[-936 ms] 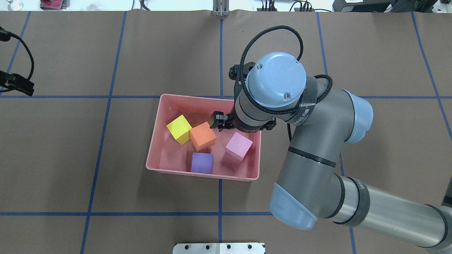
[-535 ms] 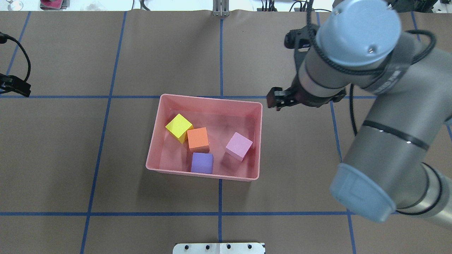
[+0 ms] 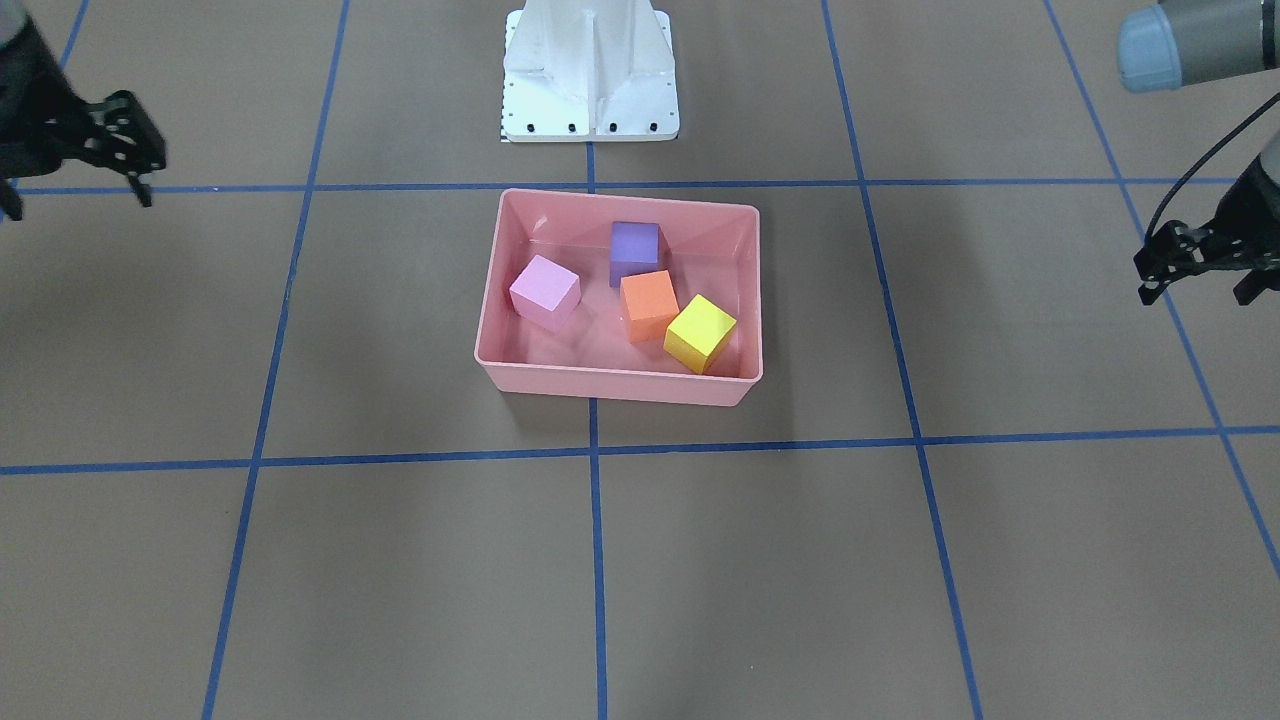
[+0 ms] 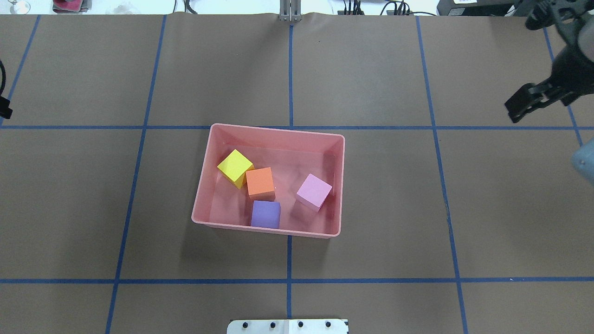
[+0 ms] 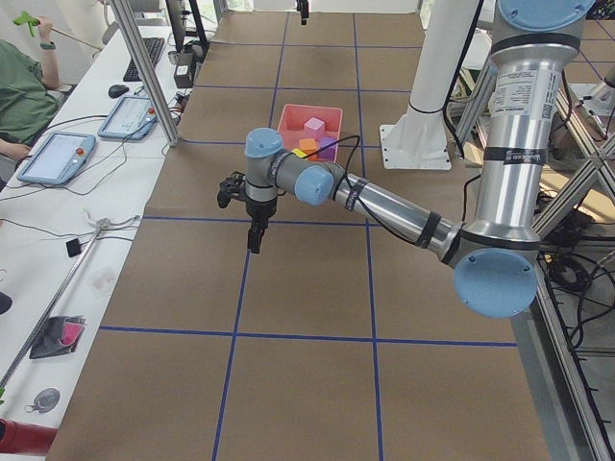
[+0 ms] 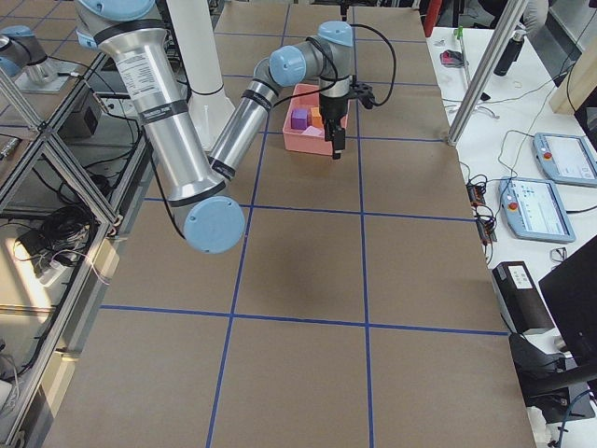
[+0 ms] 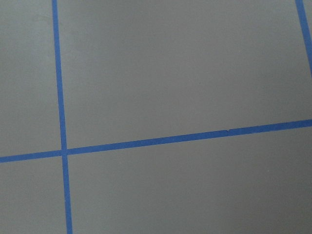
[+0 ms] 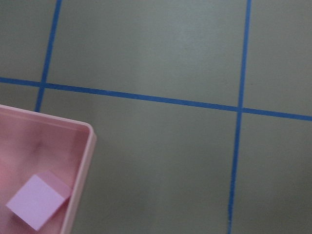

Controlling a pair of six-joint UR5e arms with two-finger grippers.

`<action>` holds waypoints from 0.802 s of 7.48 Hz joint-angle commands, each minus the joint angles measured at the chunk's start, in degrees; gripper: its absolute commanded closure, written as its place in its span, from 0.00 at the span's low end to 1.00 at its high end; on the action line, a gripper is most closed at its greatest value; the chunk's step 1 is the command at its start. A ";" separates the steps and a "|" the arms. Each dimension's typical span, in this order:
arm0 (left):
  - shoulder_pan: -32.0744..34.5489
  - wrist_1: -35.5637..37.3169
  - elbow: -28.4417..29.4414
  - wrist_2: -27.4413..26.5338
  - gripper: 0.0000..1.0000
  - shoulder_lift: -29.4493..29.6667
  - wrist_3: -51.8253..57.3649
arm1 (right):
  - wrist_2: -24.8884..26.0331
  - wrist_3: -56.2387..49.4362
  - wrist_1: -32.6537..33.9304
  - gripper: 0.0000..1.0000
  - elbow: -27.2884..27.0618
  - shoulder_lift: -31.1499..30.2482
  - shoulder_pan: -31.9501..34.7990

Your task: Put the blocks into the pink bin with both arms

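The pink bin [image 4: 274,130] sits mid-table and holds all four blocks: yellow [image 4: 235,167], orange [image 4: 260,183], purple [image 4: 266,214] and light pink [image 4: 314,191]. Yellow and orange touch at a corner. My right gripper [image 4: 519,109] is open and empty, far to the bin's right above the table. My left gripper [image 3: 1195,295] is open and empty, far on the bin's other side; only its edge [image 4: 3,109] shows overhead. The right wrist view shows the bin's corner [image 8: 85,170] and the light pink block [image 8: 36,201].
The brown table cover carries a blue tape grid. The white robot base plate [image 3: 590,80] stands at the near edge behind the bin. An operators' bench with tablets [image 5: 58,158] and a person [image 5: 19,96] runs along the far side.
My right arm has pulled out of the bin and swung far right, open and empty. The orange block has settled flat in the bin. My left gripper has slid further off the left edge.
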State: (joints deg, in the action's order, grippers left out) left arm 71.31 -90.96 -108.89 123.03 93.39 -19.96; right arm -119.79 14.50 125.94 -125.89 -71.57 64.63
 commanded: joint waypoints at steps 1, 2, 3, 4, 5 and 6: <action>7.58 0.60 2.26 3.44 0.00 -3.10 17.78 | -12.32 -22.31 -7.58 0.00 15.92 -6.10 16.15; 10.05 0.43 3.23 3.53 0.00 -4.95 21.42 | -15.88 -33.37 -17.38 0.00 26.56 -9.78 21.97; 11.82 0.43 3.68 3.53 0.00 -6.36 23.81 | -15.66 -36.18 -25.57 0.00 32.06 -12.77 24.64; 12.53 -0.18 3.94 3.53 0.00 -8.20 25.31 | -12.09 -36.21 -29.57 0.00 32.64 -14.37 25.10; 12.54 -0.36 4.47 3.36 0.00 -9.09 25.76 | -11.18 -36.38 -32.31 0.00 33.34 -15.86 26.06; 13.49 -0.36 4.91 3.53 0.00 -9.36 25.68 | -11.17 -33.08 -33.73 0.00 37.17 -15.96 26.77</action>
State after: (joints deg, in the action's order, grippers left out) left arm 83.88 -91.19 -104.55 126.48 84.80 5.28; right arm -131.58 -20.71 95.09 -92.30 -86.62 90.29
